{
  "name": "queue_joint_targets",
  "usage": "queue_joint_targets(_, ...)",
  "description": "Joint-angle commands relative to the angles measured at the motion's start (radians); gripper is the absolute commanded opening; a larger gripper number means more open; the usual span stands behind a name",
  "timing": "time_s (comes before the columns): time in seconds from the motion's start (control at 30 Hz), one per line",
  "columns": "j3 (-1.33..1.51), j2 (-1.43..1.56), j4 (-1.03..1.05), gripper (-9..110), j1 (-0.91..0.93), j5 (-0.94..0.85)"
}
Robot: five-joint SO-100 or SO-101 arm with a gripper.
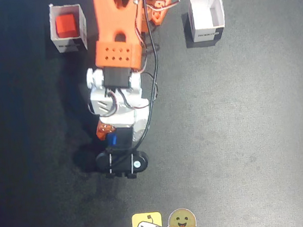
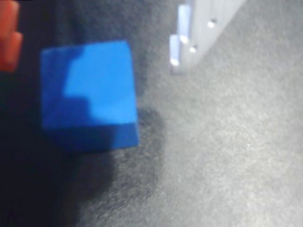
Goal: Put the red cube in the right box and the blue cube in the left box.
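Observation:
The blue cube fills the left half of the wrist view, resting on the dark mat. It lies between the orange finger at the left edge and the white finger at upper right, with a gap on each side. My gripper is open around it. In the fixed view the gripper points down at the mat's middle, and only a sliver of the blue cube shows under it. The red cube sits inside the white box at top left. A second white box at top right holds nothing.
The orange arm reaches down from the top edge between the two boxes, with loose cables beside it. Two stickers lie near the bottom edge of the dark mat.

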Motion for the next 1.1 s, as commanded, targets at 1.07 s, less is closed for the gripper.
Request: queue_joint_targets(1.07, -0.044, -0.046, -0.035, 6, 0.015, -0.012)
